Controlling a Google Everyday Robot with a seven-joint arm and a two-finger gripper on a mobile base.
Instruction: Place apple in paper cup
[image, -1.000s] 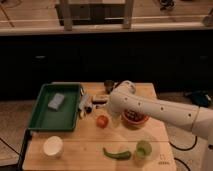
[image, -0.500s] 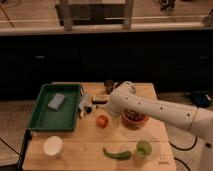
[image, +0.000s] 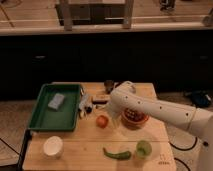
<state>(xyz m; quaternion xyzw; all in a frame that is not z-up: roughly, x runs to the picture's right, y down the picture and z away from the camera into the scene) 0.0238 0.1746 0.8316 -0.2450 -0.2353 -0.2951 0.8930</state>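
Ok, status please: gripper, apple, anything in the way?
Gripper by the orange bowl, behind the apple. Apple on the table, apart from the paper cup. Nothing between them.

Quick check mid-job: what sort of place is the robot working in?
Probably a lab or office test area: a wooden table laid with a green tray, paper cup and apple, before a long dark counter. The gripper sits low, close beside the apple.
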